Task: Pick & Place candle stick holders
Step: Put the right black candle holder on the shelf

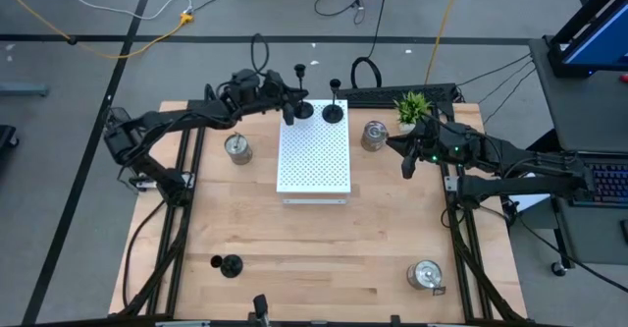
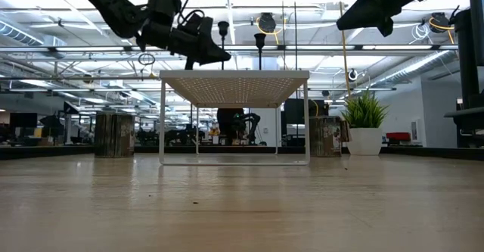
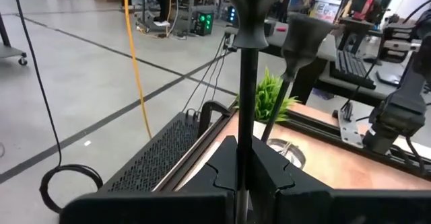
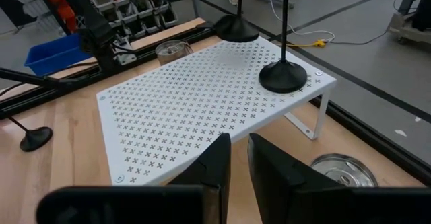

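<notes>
On the white perforated board [image 1: 314,155] in the middle of the wooden counter [image 1: 324,248], one black candle stick holder stands at its far edge, and another is held just above the board. The held one is over the board's far left corner, and the left pincer [image 1: 287,112] is closed around its thin stem, as the left wrist view shows with the stem [image 3: 246,109] clamped between the dark fingers [image 3: 219,170]. The second black holder [image 1: 334,111] stands free just to the right of the first, near the board's far edge. A third black holder [image 1: 230,265] stands on the counter well off the board's near left corner. One silver-glass holder [image 1: 237,148] rests on the counter just left of the board, another [image 1: 374,136] just right of the board, beside the small green plant [image 1: 412,107]. The third silver one [image 1: 426,275] sits well off the board's near right corner. The right pincer [image 1: 406,160] hovers to the right of the board, its fingers [image 4: 212,167] only a narrow gap apart and holding nothing.
</notes>
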You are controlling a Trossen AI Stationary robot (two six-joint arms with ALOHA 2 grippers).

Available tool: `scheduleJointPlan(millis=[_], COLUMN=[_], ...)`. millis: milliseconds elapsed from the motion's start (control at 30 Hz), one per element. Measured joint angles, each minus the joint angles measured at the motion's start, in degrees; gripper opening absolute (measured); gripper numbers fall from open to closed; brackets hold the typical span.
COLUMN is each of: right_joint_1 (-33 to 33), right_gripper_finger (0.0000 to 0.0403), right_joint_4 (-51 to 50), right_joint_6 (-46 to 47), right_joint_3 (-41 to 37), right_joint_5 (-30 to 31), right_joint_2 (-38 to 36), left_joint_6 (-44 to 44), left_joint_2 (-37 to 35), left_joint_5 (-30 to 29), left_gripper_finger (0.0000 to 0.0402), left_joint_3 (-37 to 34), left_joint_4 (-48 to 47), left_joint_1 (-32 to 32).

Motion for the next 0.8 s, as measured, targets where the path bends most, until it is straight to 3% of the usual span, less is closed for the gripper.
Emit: scheduleJointPlan(millis=[800], right_joint_1=[-0.02], right_gripper_finger=[0.0043], right_joint_4=[-0.02], right_joint_6=[-0.15], right_joint_3=[0.00], right_joint_5=[0.12], right_joint_2=[0.00], left_joint_6=[5.79], left_joint_2=[0.47], left_joint_5=[-6.44], left_gripper_finger=[0.0012], left_joint_3=[0.00], left_joint_4=[-3.99], left_joint_1=[-0.70])
